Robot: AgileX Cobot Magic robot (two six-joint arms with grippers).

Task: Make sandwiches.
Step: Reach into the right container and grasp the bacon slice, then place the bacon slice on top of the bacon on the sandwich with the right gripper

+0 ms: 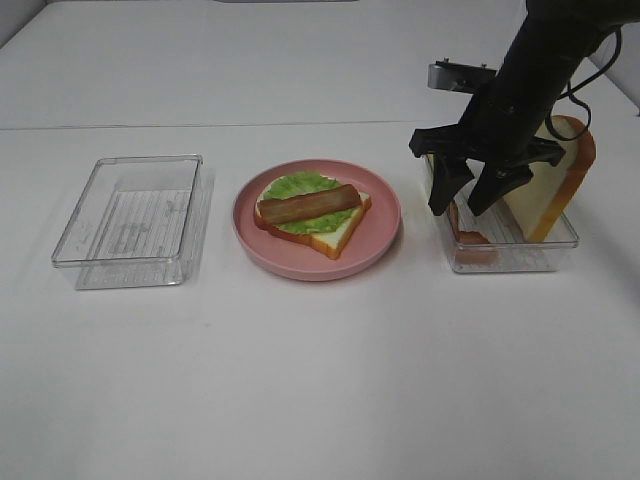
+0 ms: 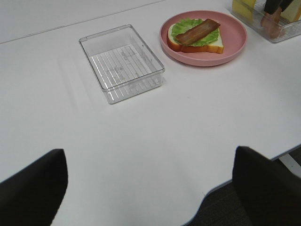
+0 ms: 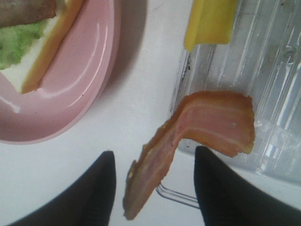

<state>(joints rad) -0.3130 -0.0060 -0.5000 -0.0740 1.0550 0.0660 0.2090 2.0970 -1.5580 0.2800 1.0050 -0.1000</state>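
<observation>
A white bread slice [image 1: 340, 232] with an orange-brown crust is lying flat in the middle of the pink plate [image 1: 385, 215]. A green lettuce leaf [image 1: 300, 186] is covering it, and a brown bacon strip [image 1: 310, 204] is resting on top. In the clear box [image 1: 510, 258], a second bread slice [image 1: 552, 188] is leaning upright at the right end. A second bacon strip [image 3: 188, 136] is bending over the wall facing the plate, and a yellow cheese slice [image 3: 209, 21] is sitting by that same wall.

High camera looks down over whole counter [image 1: 300, 400]. Left wrist view far back, facing pink plate [image 2: 235, 43]. Right wrist view close above bacon strip [image 3: 211, 122]; all share plate.
</observation>
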